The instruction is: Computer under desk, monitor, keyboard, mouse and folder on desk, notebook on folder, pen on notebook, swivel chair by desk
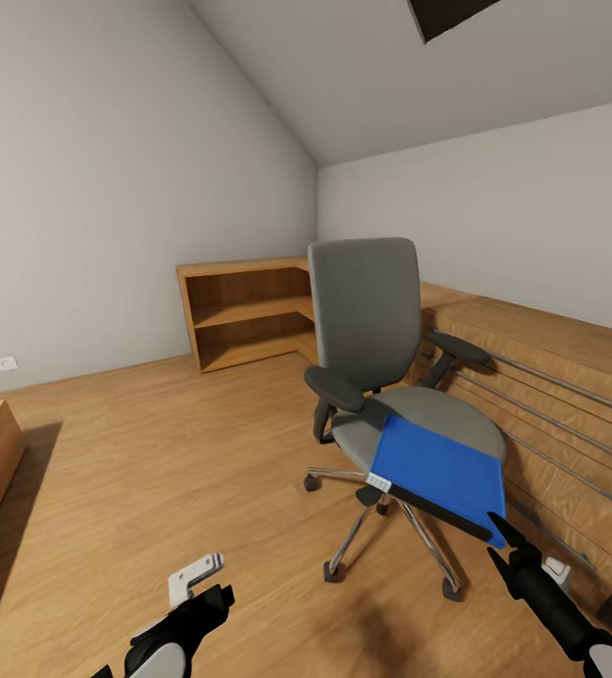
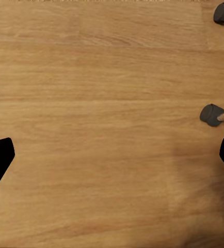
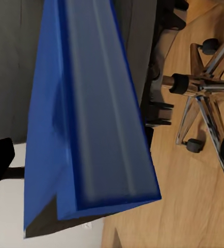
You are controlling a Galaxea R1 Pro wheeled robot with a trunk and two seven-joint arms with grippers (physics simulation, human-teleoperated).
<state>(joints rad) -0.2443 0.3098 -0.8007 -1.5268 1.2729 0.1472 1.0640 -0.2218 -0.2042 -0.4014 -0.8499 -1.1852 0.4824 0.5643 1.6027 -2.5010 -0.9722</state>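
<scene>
The folder point(image 1: 445, 474) lies on the swivel chair point(image 1: 367, 330) seat, overhanging the front edge, long axis running toward the right tool point(image 1: 506, 544), which sits at its near corner, jaws spread, not gripping. The left tool point(image 1: 198, 589) hangs released over floor, farther off. The right wrist view shows the folder's open edge point(image 3: 99, 201) end-on.

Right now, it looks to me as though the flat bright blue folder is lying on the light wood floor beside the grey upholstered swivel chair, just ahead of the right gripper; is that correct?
Not quite: the flat bright blue folder lies on the seat of the grey upholstered swivel chair, overhanging its front edge, not on the light wood floor. The head view shows this. The rest holds: the right gripper sits just before the folder's near corner.
</scene>
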